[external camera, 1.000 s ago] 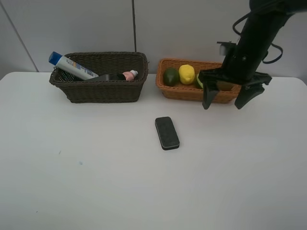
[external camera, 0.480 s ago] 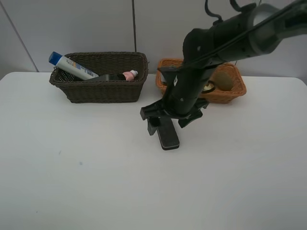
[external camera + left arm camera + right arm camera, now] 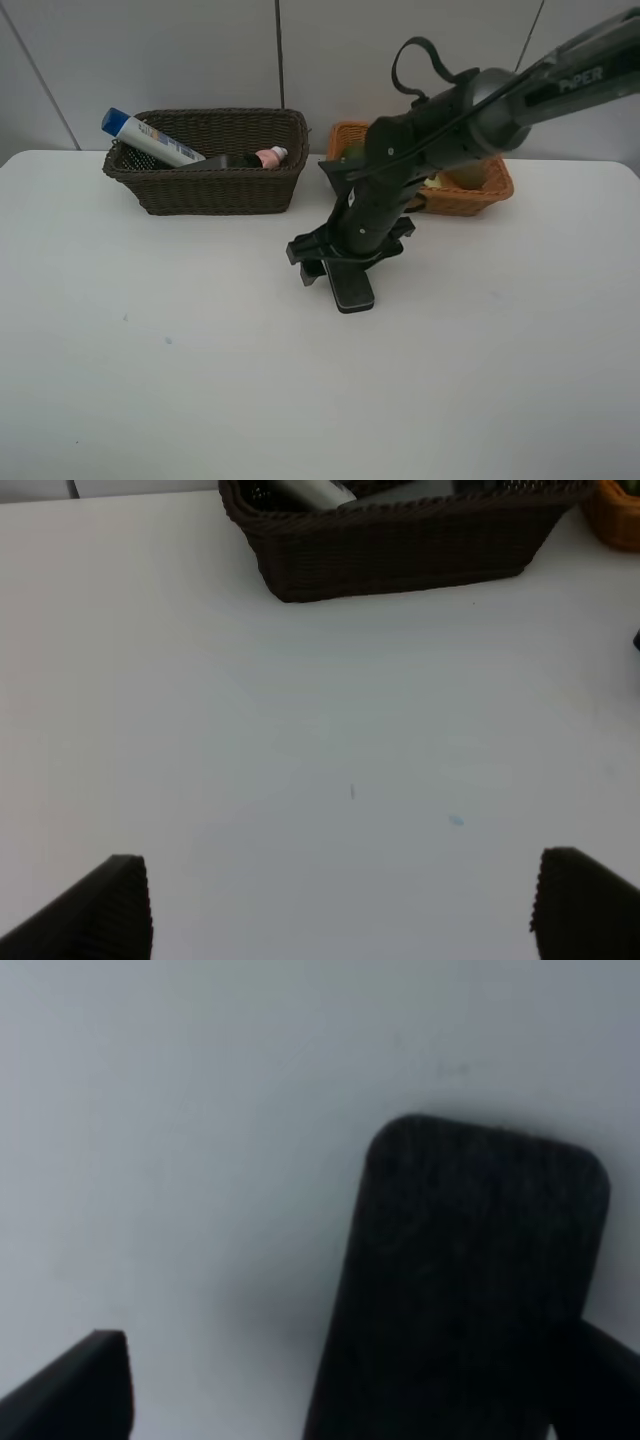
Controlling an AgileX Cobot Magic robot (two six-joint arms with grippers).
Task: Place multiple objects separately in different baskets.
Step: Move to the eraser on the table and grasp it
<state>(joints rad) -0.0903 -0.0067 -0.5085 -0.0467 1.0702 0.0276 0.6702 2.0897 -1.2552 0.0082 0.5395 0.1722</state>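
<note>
One item is left on the table [image 3: 150, 380]: the flat black block [image 3: 352, 289], lying in front of both baskets, nearer the camera than either. I have the right gripper [image 3: 345, 250] down over its far end with the jaws spread wide, not yet closed on anything. In the right wrist view the block [image 3: 470, 1280] sits off to one side of the gap, close against one finger and well clear of the other, so I'd shift the gripper sideways until the block is centred, keep the fingers across its short width, settle low to the table, and only then close. It is thin and flat, so I judge a shallow pinch would likely slip off the edges.

Behind the block and to its left stands the dark brown basket [image 3: 210, 185], where I count three things: the blue-capped white bottle [image 3: 150, 138], a dark piece I take for the pump bottle [image 3: 232, 160], and the small pink bottle [image 3: 270, 156]. Behind the block and to its right is the orange-tan basket [image 3: 470, 195]; my arm hides most of its contents, so I can't count the fruit.

Two baskets, then. The left gripper [image 3: 340, 905] hangs released over bare table, short of the dark brown basket [image 3: 400, 545].
</note>
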